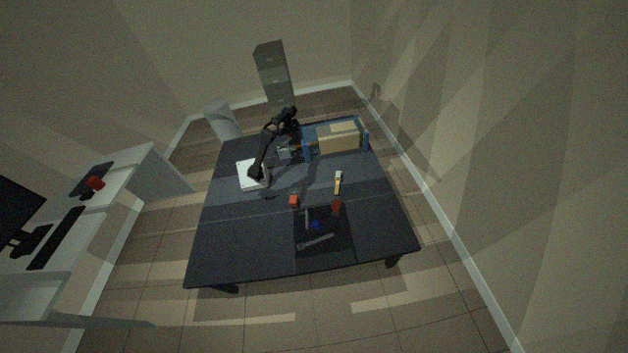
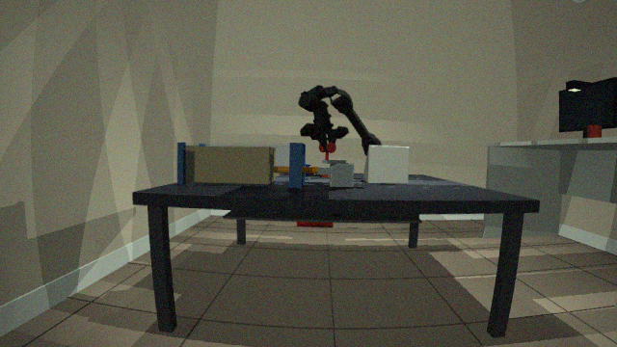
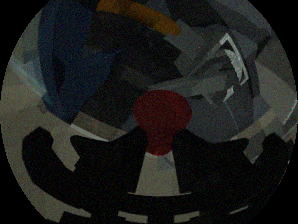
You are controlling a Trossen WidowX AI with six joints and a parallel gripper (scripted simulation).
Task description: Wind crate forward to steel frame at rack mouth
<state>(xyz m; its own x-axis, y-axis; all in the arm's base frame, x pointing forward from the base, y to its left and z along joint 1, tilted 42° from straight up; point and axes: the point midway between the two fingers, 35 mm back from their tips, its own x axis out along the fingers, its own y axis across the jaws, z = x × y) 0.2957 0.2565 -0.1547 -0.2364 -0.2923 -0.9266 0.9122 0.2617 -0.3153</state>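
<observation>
Crate (image 1: 339,138) (image 2: 233,165) sits flat; claw (image 2: 327,145) (image 3: 158,123) points downward.

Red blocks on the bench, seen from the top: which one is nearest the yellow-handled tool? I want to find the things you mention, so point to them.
The darker block (image 1: 337,206), just off the end of the tool's yellow handle (image 1: 337,187); the brighter, more orange block (image 1: 293,200) sits off to the left.

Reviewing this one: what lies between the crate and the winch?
An orange strap spans from crate to winch, passing the blue post; the exterior view shows it.
</observation>
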